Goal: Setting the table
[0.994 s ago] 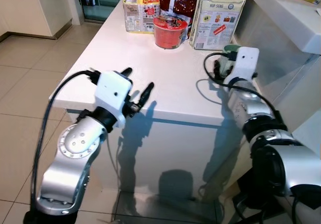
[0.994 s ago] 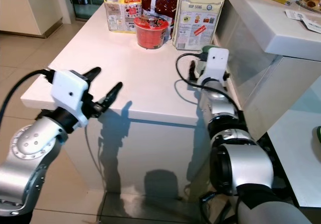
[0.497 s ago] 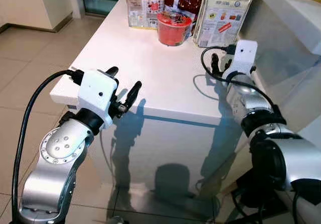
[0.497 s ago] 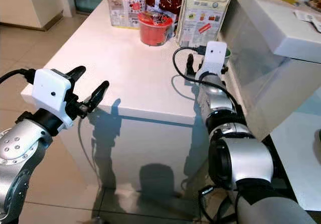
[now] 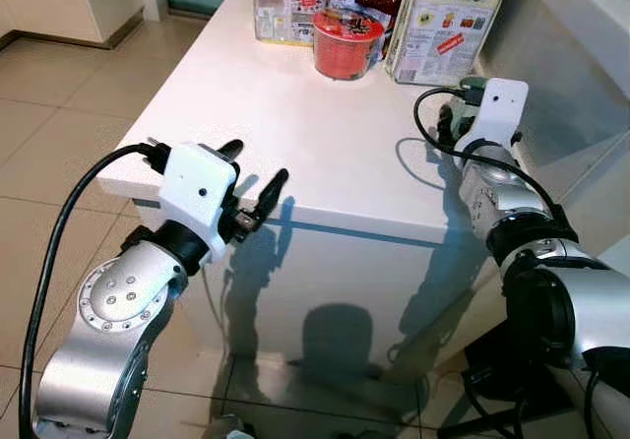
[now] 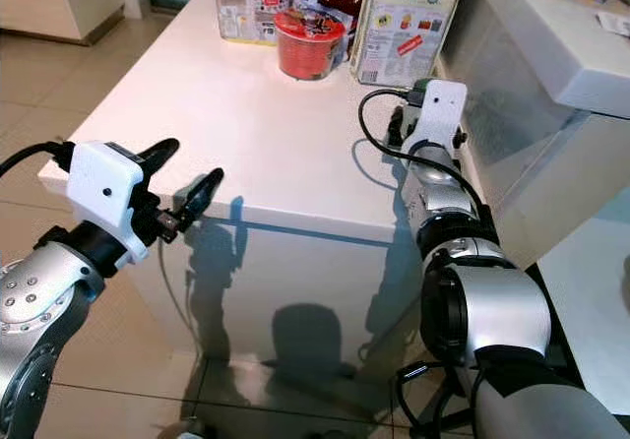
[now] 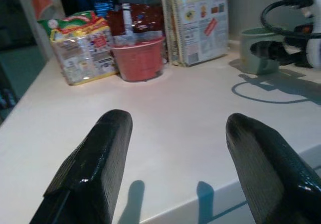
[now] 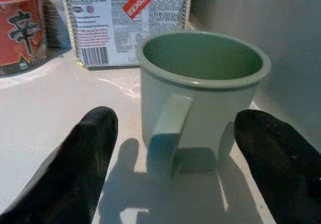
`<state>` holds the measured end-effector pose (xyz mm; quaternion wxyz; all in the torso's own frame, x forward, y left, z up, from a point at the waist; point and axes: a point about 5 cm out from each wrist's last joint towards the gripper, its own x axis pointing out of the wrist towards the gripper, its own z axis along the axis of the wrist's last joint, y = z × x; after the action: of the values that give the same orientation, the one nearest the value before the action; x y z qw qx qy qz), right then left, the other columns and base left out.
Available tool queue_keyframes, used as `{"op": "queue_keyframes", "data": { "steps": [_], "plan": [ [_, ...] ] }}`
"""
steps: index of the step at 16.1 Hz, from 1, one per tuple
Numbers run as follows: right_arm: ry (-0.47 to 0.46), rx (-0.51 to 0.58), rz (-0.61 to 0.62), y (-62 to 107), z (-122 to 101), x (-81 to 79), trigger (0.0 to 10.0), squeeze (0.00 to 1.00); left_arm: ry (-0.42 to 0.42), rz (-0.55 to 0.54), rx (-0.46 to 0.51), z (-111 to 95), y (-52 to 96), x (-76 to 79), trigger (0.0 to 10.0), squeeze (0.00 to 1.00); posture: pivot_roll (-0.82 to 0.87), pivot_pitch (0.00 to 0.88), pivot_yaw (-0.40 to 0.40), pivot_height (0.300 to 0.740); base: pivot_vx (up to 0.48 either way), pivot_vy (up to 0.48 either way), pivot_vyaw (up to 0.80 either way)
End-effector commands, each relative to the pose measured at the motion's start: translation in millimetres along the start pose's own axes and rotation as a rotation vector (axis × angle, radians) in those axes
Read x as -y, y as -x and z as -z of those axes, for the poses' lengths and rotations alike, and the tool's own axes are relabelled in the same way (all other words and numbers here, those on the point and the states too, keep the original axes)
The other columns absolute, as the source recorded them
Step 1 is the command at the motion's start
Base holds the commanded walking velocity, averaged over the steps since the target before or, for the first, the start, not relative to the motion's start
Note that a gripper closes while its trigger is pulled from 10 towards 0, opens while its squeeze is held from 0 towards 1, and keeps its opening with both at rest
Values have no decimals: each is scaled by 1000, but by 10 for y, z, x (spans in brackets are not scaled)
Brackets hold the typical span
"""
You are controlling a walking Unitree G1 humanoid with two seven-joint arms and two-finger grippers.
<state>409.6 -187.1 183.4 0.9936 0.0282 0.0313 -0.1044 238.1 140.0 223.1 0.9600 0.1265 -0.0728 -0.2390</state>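
Compared with a second ago the right gripper [image 8: 175, 148] has crept closer to the green mug [image 8: 200, 91], and its fingers are now spread wide on either side of it, handle facing the wrist, nothing held yet, so it looks like a grab is about to happen. The mug sits at about 1 o'clock on the white table [image 5: 295, 114], right by the wall, just in front of the tall paper bag [image 5: 445, 21]. The left gripper [image 5: 258, 188] has dropped back to the near edge at 8 o'clock, wide open and empty. Further off at 12 o'clock are a red noodle cup [image 5: 346, 43] and a noodle multipack [image 5: 287, 1]. Beige floor tiles [image 5: 49, 134] all around, plus a white counter [image 6: 551, 35] off at 2 o'clock.
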Motion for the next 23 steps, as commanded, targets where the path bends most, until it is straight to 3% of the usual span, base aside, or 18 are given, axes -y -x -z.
{"op": "queue_keyframes", "data": {
  "steps": [1, 2, 23],
  "plan": [
    [-32, -27, 38, -8, 18, 88, 1098, 0, 21, 58, 27, -69, 11, 84, 10000, 0, 130, 106, -119, 740, 0, 0, 0],
    [-38, -30, 38, -8, 21, 92, 0, 0, 30, 72, 35, -84, 13, 104, 10000, 0, 130, 106, -119, 740, 0, 0, 0],
    [-112, -39, 44, -22, -6, 176, 0, 0, 36, 73, 50, -112, -37, 73, 10000, 0, 132, 61, -121, 740, 0, 0, 0]
  ]
}}
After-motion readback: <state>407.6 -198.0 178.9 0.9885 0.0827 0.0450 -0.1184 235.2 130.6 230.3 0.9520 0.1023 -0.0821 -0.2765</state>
